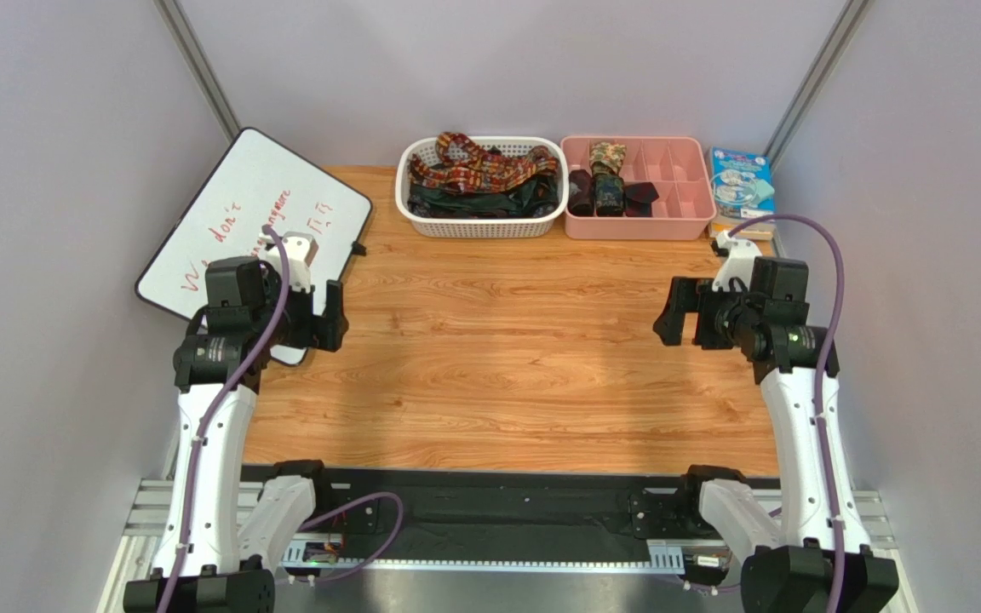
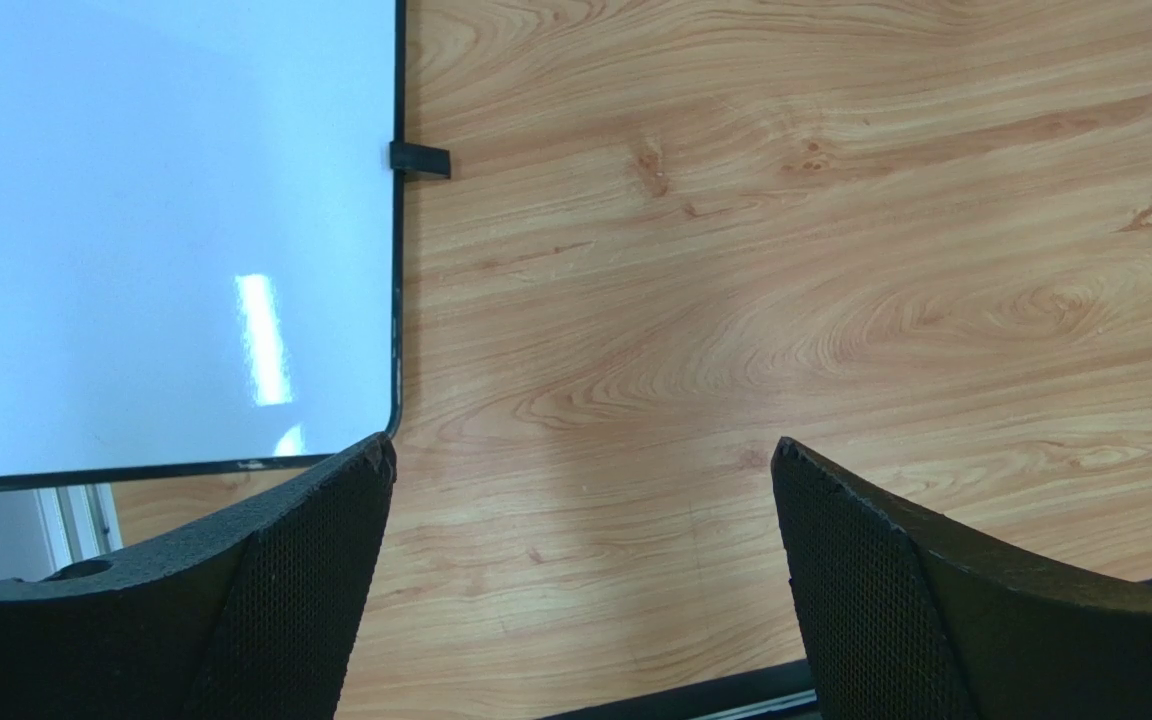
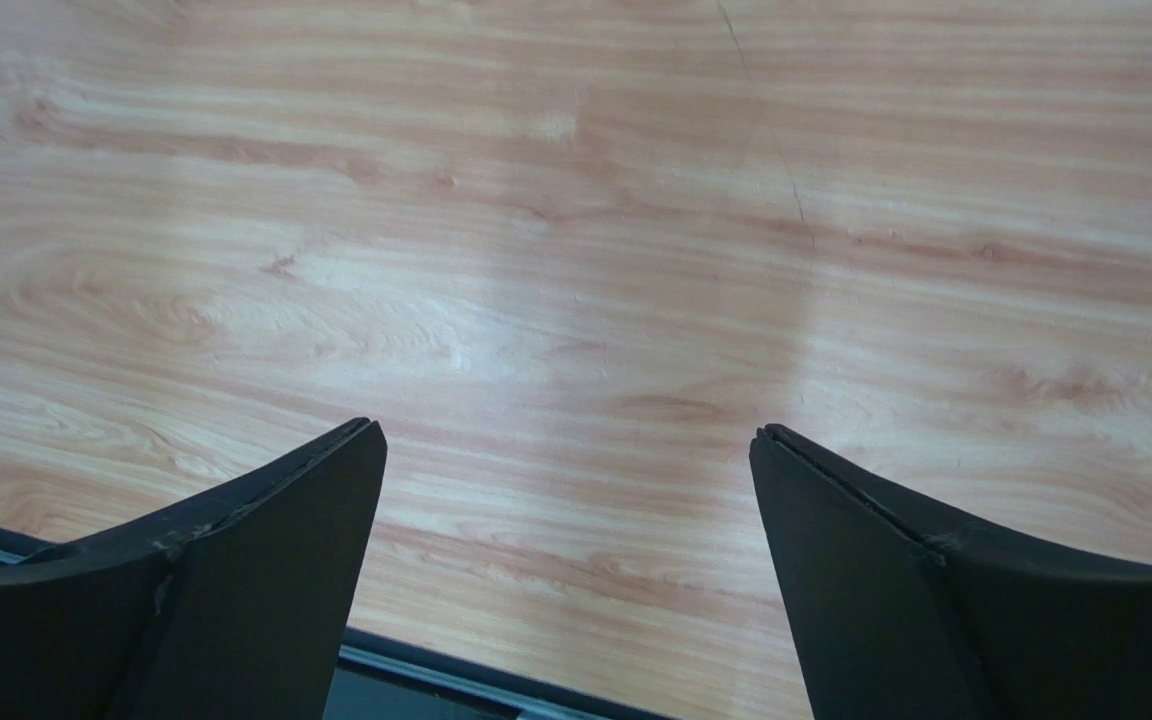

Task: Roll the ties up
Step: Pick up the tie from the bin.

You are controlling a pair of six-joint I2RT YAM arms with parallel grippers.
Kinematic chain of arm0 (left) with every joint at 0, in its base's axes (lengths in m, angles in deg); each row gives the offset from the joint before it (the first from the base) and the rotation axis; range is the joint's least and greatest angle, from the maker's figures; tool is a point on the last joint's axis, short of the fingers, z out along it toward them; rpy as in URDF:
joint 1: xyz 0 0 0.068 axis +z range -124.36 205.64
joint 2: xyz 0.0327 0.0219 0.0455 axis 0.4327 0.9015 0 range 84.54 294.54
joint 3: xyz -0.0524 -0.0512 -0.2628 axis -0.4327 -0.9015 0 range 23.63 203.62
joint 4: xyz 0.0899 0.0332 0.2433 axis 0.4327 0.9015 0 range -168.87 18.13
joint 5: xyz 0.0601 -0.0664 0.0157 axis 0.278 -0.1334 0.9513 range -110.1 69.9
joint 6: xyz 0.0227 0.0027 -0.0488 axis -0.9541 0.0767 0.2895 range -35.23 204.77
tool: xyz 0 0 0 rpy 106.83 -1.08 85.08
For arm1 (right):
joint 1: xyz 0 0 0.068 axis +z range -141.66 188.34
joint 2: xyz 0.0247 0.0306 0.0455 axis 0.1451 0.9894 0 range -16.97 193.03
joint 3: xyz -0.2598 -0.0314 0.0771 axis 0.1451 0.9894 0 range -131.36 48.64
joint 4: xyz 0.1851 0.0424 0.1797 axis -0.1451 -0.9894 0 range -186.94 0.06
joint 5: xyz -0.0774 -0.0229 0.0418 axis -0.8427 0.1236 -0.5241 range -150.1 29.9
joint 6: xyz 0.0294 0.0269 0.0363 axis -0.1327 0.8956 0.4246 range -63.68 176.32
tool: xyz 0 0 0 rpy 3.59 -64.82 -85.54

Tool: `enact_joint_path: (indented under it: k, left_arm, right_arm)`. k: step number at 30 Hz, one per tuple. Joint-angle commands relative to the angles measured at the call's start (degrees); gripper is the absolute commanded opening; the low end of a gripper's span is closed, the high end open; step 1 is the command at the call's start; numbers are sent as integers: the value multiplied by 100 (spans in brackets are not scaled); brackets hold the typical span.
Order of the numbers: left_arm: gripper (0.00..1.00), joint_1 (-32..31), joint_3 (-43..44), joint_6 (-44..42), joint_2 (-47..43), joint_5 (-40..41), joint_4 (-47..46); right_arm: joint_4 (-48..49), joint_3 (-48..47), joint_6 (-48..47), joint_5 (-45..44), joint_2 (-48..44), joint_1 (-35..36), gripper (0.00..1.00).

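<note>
Both arms are hanging over the wooden table, about midway between its front and back edges. The left gripper is sitting with jaws wide apart and nothing between them. It's looking down at bare wood, with a corner of the whiteboard beside one finger. The right gripper is doing the same: jaws spread, holding nothing, only tabletop below.

The ties are all lying at the far edge, well apart from both grippers. Loose ones are sitting heaped in the white basket, with the patterned tie on top of dark ones. The rolled ties are sitting in the left end of the pink tray, just beside the basket. A camouflage one is showing; I can't tell the count. A blue packet is lying right of the tray.
</note>
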Motion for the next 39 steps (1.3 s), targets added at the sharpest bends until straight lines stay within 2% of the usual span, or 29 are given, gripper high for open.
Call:
enact_joint_path:
  k: [1, 4, 9, 13, 18, 21, 28, 33, 39]
  left_arm:
    - [100, 21, 378, -88, 47, -180, -25]
    - [99, 12, 528, -44, 134, -277, -8]
    - [100, 12, 599, 149, 240, -172, -183]
    - [99, 12, 485, 325, 354, -346, -814]
    - [99, 12, 405, 448, 766, -820, -1721]
    - [99, 12, 519, 667, 1082, -962, -1959]
    - [99, 12, 423, 826, 1163, -1015, -1985]
    - [100, 12, 326, 791, 1066, -963, -1985]
    - [100, 21, 300, 756, 1128, -892, -1933]
  right_arm:
    - [755, -749, 322, 379, 426, -5, 100]
    - [1318, -1180, 831, 669, 1067, 13, 100]
    - [1635, -2709, 1542, 855, 2751, 398, 100]
    - [1846, -3640, 1903, 837, 3712, 759, 100]
    - [1846, -4843, 1878, 697, 4714, 1383, 100]
    - [1916, -5284, 1887, 408, 5365, 1761, 100]
    - [1978, -7147, 1790, -1629, 7131, 2219, 100]
    - [2416, -7413, 1912, -1861, 7861, 2281, 100]
    - [3189, -7431, 2176, -1852, 8301, 2272, 100]
